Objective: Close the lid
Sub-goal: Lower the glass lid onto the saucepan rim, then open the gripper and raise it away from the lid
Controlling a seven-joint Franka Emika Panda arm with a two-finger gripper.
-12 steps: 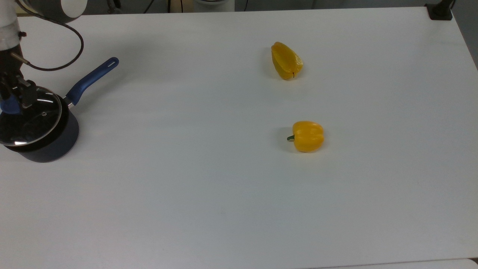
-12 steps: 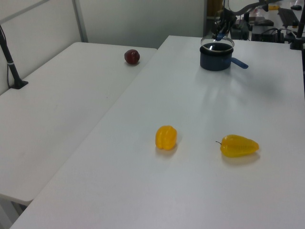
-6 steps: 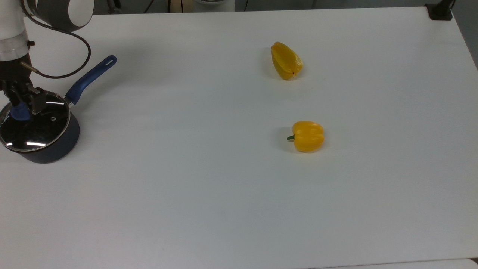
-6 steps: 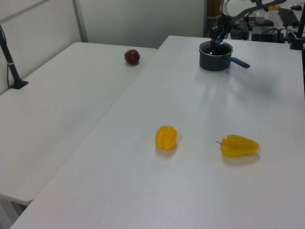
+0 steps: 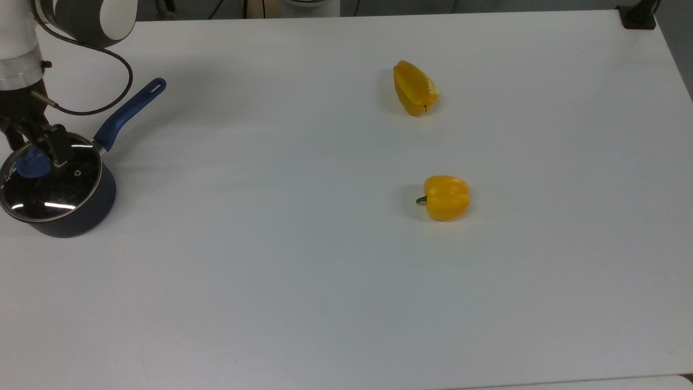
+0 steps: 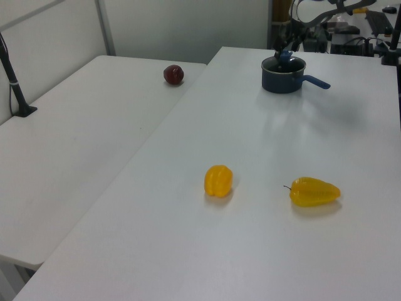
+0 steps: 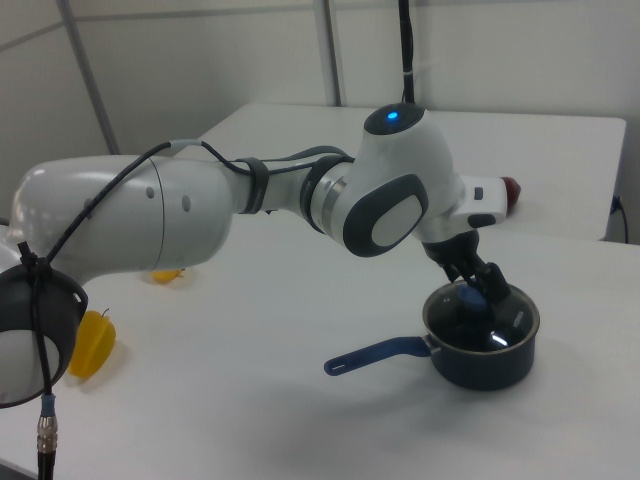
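Glass lid [image 5: 51,181] seated flat on blue saucepan [image 5: 76,214] near table [image 5: 335,281] edge, gripper [image 5: 32,154] directly above, jaws spread around blue knob [image 5: 33,162], 2 yellow peppers [image 5: 445,197] well apart.

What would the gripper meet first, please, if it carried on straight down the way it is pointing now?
Most likely the blue knob of the lid, which sits on the saucepan. The gripper points down just above the knob, its fingers either side; the exact gap is hard to judge.
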